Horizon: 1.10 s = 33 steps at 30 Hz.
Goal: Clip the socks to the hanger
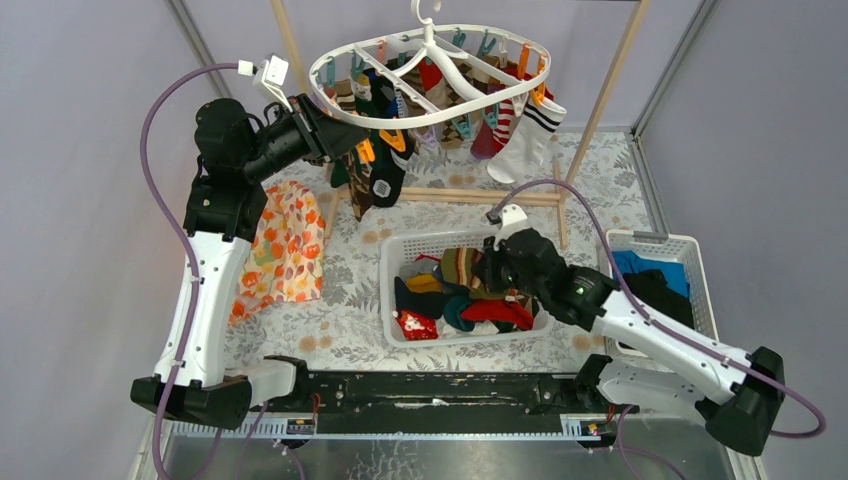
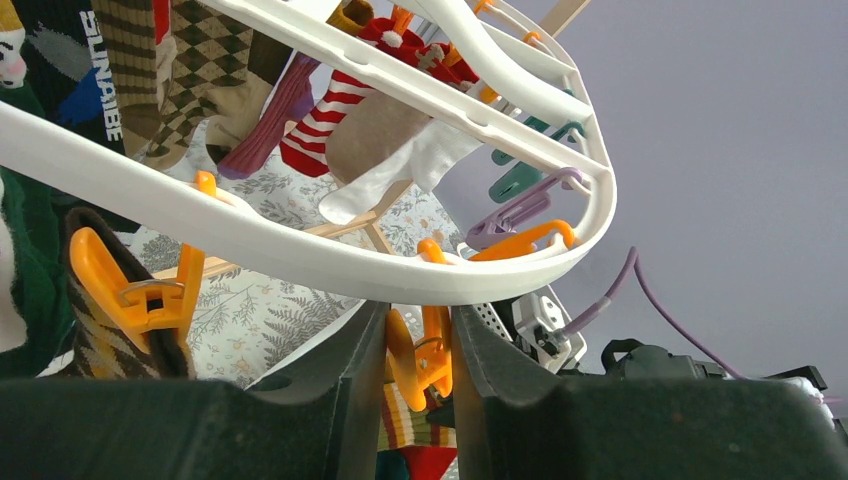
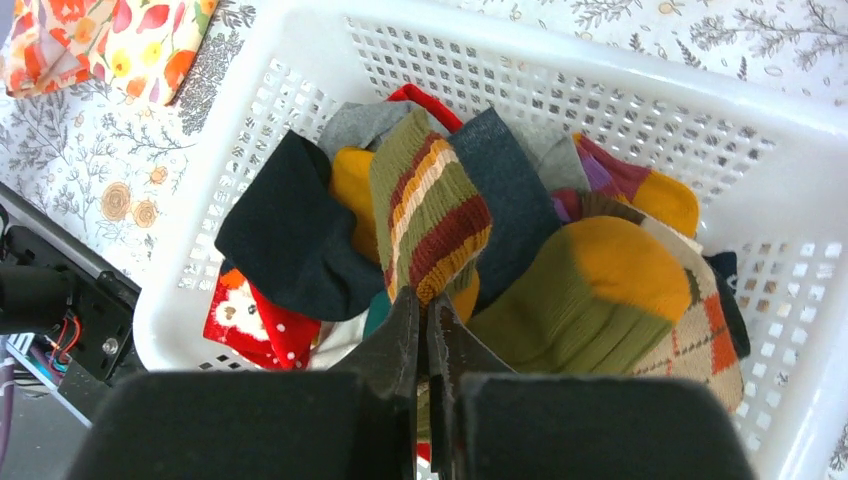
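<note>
The white oval hanger [image 1: 437, 52] hangs at the back with several socks [image 1: 520, 140] clipped to it. My left gripper [image 1: 340, 120] is raised under the hanger's left rim [image 2: 300, 250]. It is shut on an orange clip [image 2: 420, 355] dangling from that rim, with a finger on each side. More loose socks fill a white basket [image 1: 388, 290] at the middle of the table. My right gripper [image 3: 428, 300] reaches into this basket [image 3: 600, 70]. It is shut on the mustard cuff edge of an olive, red and cream striped sock [image 3: 430, 215], which lies on top of the pile.
An orange floral cloth [image 1: 285, 245] lies left of the sock basket. A second white basket [image 1: 690, 245] with blue and black clothes stands at the right. The pale wooden rack's base bar [image 1: 470, 195] crosses the table behind the sock basket.
</note>
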Each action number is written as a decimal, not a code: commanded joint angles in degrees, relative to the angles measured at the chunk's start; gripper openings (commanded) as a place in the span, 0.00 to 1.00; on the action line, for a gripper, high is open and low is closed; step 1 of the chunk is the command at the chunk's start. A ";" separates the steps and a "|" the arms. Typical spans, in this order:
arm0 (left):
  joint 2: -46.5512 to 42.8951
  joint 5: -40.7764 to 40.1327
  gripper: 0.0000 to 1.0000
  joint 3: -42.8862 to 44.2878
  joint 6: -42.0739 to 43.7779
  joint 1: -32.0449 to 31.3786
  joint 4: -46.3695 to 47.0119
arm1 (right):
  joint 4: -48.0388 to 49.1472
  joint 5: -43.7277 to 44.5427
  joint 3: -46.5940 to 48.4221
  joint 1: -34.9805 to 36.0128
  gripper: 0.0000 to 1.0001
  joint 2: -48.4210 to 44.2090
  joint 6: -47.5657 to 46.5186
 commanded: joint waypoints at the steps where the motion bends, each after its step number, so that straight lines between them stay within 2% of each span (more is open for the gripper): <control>1: -0.93 0.21 0.00 -0.11 1.04 0.39 1.25 | -2.31 -1.07 -2.63 -1.40 0.00 -4.77 4.12; 7: -0.84 0.38 0.00 -0.26 0.75 0.39 1.57 | -4.33 0.10 -8.66 -3.76 0.00 -9.92 7.28; 13: -0.94 0.48 0.00 0.05 0.72 0.39 1.38 | -7.25 4.93 -9.92 -5.67 0.02 -8.95 8.01; 14: -0.97 0.52 0.00 0.05 0.82 0.39 1.34 | -8.14 6.56 -9.55 -5.64 0.08 -8.49 7.76; 18: -0.99 0.48 0.00 -0.14 0.91 0.42 1.30 | -9.19 8.60 -7.64 -5.69 0.40 -8.56 4.28; 20: -1.01 0.50 0.00 -0.12 0.91 0.39 1.24 | -8.10 6.71 -6.20 -5.68 0.50 -9.63 1.89; 28: -0.75 0.66 0.00 -0.48 0.76 0.39 1.71 | -9.57 0.74 1.56 -5.44 0.62 -6.49 -6.33; 33: -0.83 0.65 0.00 -0.89 0.69 0.39 1.97 | -8.72 -0.21 3.89 0.00 0.64 -2.59 -13.04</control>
